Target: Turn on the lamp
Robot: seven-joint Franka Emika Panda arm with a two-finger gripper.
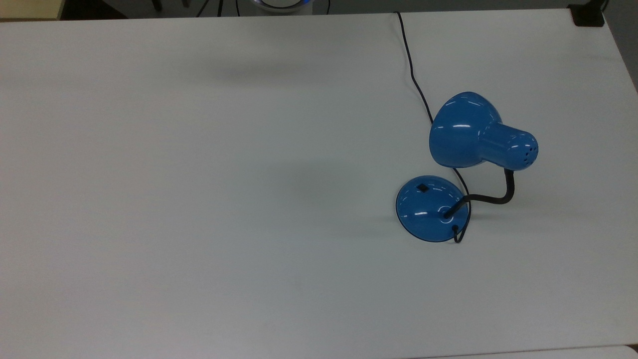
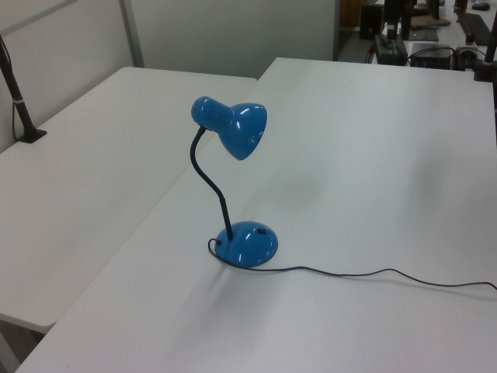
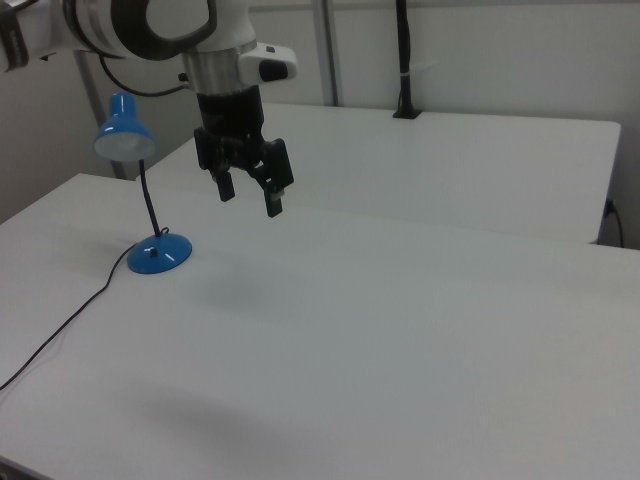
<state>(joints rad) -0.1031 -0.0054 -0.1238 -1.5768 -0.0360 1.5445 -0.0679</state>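
— Blue lamp (image 1: pixel 466 164): where did it sit?
— Upright on my white table (image 1: pixel 199 199), toward the top view's right.
— And the gripper (image 3: pixel 250 195)?
— Fingers spread, hanging above the table, apart from it.

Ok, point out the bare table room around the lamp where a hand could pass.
In the top view, the table lies bare from the lamp to the top view's left edge. The crowded patch is where the cord runs to the far edge under the shade. In the right view, the open gripper hangs above bare table.
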